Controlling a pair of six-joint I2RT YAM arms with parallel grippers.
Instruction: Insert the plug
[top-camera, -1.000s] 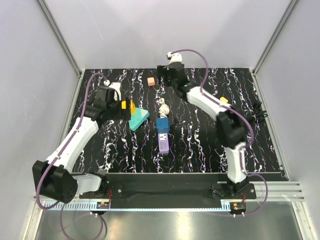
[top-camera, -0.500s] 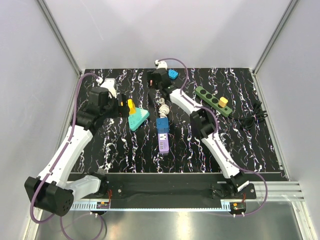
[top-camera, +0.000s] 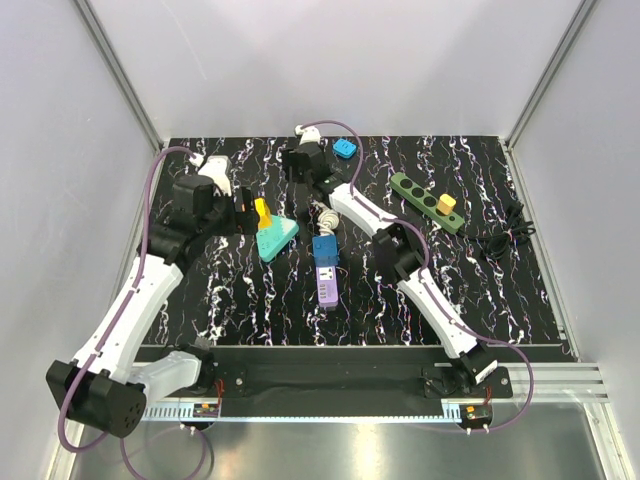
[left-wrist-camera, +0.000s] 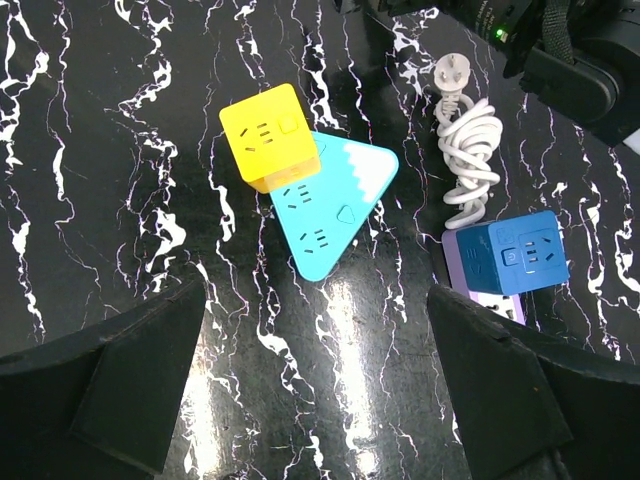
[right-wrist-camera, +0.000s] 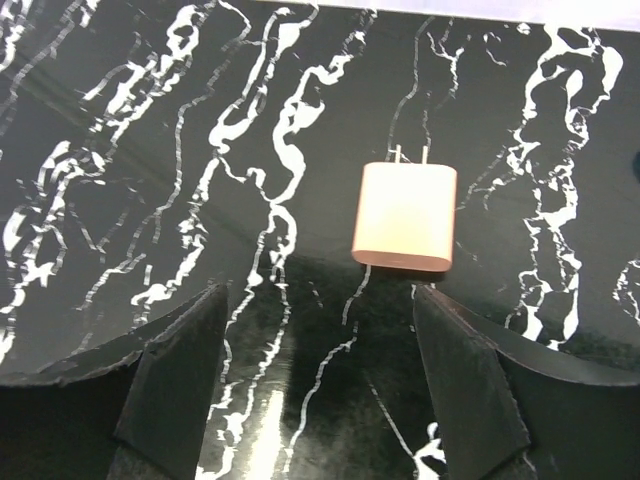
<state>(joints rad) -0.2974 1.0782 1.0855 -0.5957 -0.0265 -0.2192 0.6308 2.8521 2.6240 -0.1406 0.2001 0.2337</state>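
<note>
A small peach plug (right-wrist-camera: 405, 215) lies flat on the black marbled table, its two prongs pointing away from the camera. My right gripper (right-wrist-camera: 320, 300) is open just short of the plug, with nothing between its fingers. In the top view the right gripper (top-camera: 300, 160) is at the back of the table and hides the plug. My left gripper (left-wrist-camera: 316, 310) is open above the table, just short of a teal triangular socket (left-wrist-camera: 325, 215) that has a yellow cube socket (left-wrist-camera: 272, 135) on it. In the top view the left gripper (top-camera: 243, 212) is left of those sockets.
A coiled white cable with a plug (left-wrist-camera: 468, 165) lies by a blue cube socket (left-wrist-camera: 510, 255) on a purple strip (top-camera: 327, 285). At the back right are a green power strip (top-camera: 420, 197) holding a yellow plug (top-camera: 446, 204), a small blue block (top-camera: 345, 148) and a black cable (top-camera: 505, 235).
My right arm has swung left along the back of the table to the peach plug, and its jaws have narrowed slightly. My left arm has risen a little.
</note>
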